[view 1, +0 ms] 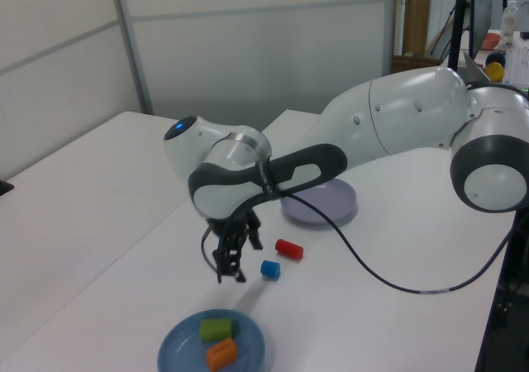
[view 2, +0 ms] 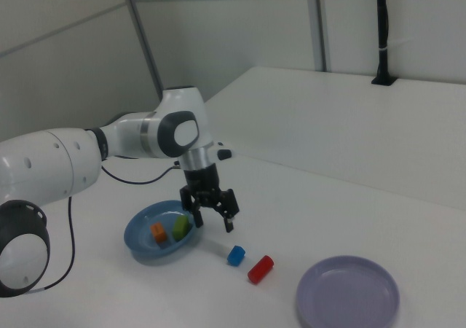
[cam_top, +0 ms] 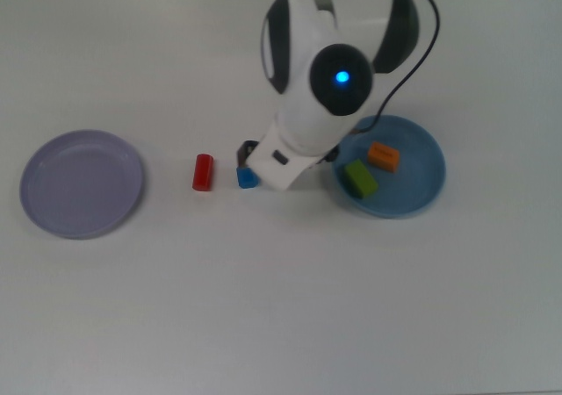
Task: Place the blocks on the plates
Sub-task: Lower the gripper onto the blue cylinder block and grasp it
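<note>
Left view shows, nearest the camera, the light blue plate (view 1: 211,347) on the white table (view 1: 388,322), with the green block (view 1: 215,329) and the orange block (view 1: 221,354) lying inside it, close together but apart. Just beyond the plate the gripper (view 1: 231,274) hangs above the table with its two fingers spread and nothing between them. The blue block (view 1: 269,269) sits on the table just to the left view's right of the fingertips, not touching them. A little farther on lies the red cylinder (view 1: 288,249) on its side, near the blue block but apart from it. Farther still rests the lavender plate (view 1: 319,202), partly hidden by the arm, with no block on it.

From the right view the spread jaws (view 2: 212,220) hover over bare table between the light blue plate (view 2: 145,249) and the blue block (view 2: 235,255), raised clear of the surface. In the top view the arm's body covers the gripper; the blue block (cam_top: 247,177) peeks out at its edge, the red cylinder (cam_top: 203,172) lies well apart from the lavender plate (cam_top: 82,183)
</note>
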`<state>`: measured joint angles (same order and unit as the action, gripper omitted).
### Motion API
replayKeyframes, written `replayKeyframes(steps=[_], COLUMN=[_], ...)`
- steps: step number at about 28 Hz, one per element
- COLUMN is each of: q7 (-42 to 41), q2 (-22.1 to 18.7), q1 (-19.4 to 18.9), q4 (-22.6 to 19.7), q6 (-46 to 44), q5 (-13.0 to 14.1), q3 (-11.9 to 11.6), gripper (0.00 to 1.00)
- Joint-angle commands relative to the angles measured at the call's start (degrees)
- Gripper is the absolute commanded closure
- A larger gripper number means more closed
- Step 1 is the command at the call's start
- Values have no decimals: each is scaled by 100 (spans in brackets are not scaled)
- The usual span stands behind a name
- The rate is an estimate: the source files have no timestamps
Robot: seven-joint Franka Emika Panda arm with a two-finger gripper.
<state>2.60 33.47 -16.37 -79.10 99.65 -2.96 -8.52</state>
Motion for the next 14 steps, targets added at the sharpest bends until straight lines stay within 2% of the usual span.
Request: replayKeyframes(steps=[1,7,14], q7=[-101,-233,-514], q2=[-51,20,143], q1=[89,178,318], q4=[-176,-325,-413], q6=[-51,-25,168], q5=[-46,-169,-64], q3=[-168,-168,-133], gripper=[0,0,0])
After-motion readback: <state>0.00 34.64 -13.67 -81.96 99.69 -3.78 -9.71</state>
